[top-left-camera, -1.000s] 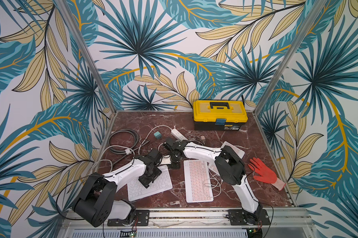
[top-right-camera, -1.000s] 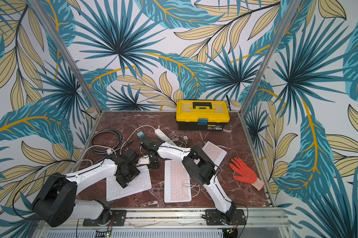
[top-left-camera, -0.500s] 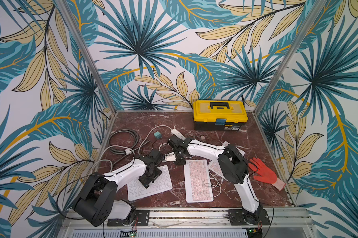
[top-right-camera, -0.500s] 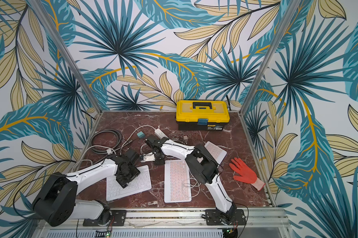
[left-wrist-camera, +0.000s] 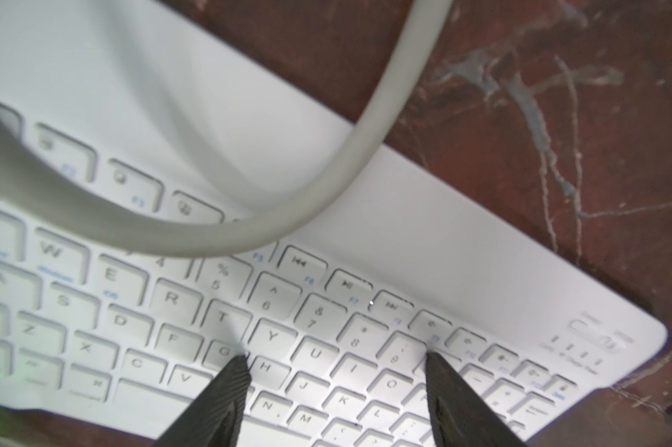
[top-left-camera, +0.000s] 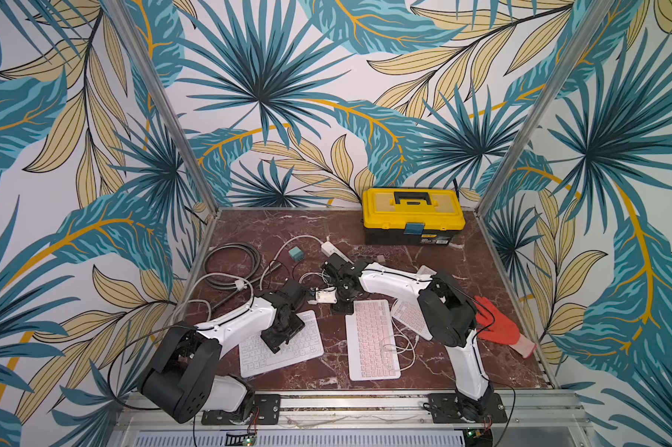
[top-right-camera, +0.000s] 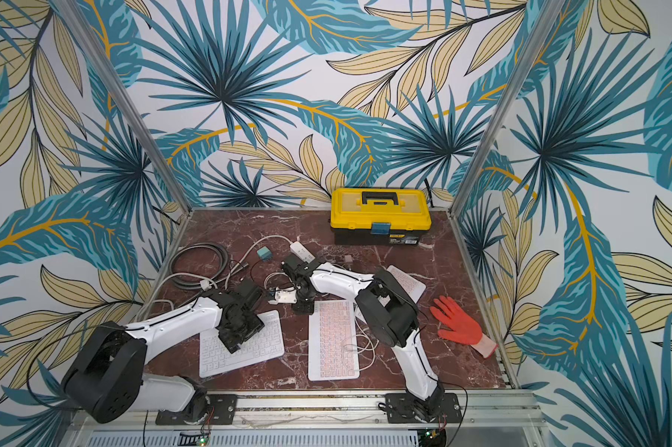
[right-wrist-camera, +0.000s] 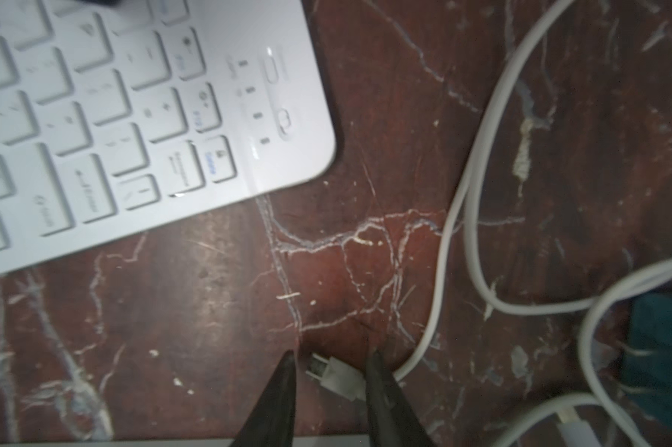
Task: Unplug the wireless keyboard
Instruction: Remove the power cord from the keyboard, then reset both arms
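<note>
Right gripper (right-wrist-camera: 331, 354): jaws narrowly apart, straddling the white plug (right-wrist-camera: 336, 377). Plug lies on the marble table (right-wrist-camera: 172, 329), clear of the white keyboard (right-wrist-camera: 94, 116) corner nearby. One fingertip (right-wrist-camera: 381, 387) appears to touch the plug; blur prevents confirmation. Left gripper (left-wrist-camera: 335, 356): jaws wide, both fingertips set on the keyboard's keys. Keyboard position: front left of the table, beside a pink keyboard (top-left-camera: 371, 340).

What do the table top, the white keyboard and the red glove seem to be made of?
Table top: dark red marble, or a laminate printed like it; pale veins and fine scratches show, with a dull sheen. White keyboard: probably smooth matte plastic, with moulded keys and printed letters. Red glove: likely knitted fabric with a rubbery red coating; its cuff is paler.
</note>
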Controlling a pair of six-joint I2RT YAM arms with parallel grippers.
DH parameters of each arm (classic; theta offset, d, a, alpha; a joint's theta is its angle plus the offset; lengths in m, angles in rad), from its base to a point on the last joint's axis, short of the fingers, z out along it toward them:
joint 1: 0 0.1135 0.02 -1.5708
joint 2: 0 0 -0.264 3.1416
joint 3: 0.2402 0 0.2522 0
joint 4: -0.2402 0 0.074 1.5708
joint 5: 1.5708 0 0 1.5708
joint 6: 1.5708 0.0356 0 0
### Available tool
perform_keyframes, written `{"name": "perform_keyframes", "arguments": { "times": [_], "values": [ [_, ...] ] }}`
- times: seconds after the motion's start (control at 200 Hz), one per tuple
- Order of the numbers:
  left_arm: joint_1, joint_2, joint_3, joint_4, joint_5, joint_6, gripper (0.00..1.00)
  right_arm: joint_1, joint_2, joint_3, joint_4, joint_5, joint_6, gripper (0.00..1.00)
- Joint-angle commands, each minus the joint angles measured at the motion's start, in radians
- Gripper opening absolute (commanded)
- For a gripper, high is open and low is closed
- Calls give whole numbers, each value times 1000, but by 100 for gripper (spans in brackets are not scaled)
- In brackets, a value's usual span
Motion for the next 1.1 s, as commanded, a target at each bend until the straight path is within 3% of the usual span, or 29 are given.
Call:
{"name": "perform_keyframes", "arguments": {
  "times": [0.0, 0.22, 0.375, 0.576, 0.611, 0.721, 0.801, 0.841, 0.966, 1.091],
  "values": [
    [0, -15, 9, 39, -44, 61, 74, -39, -100, -35, 77, -114, 112, 39],
    [-1, -64, 156, 41, -160, 189, 79, -121, -238, -110, 220, -82, 288, 51],
    [-2, -25, 308, 45, -269, 382, 87, -202, -353, -232, 354, -16, 426, 58],
    [1, 41, 435, 150, -302, 679, 100, -356, -534, -442, 550, 100, 620, 88],
    [8, 35, 427, 212, -271, 728, 100, -389, -562, -473, 571, 88, 657, 99],
    [44, -62, 278, 544, -194, 844, 100, -476, -632, -549, 605, 75, 735, 99],
    [124, -165, 118, 762, -153, 784, 100, -525, -674, -597, 621, 83, 781, 99],
    [160, -199, 69, 776, -149, 785, 100, -546, -691, -618, 621, 85, 794, 99],
    [177, -262, -3, 769, -238, 988, 100, -586, -747, -678, 612, 134, 802, 99],
    [215, -271, -50, 777, -289, 1090, 100, -632, -802, -744, 620, 176, 811, 99]
  ]
}}
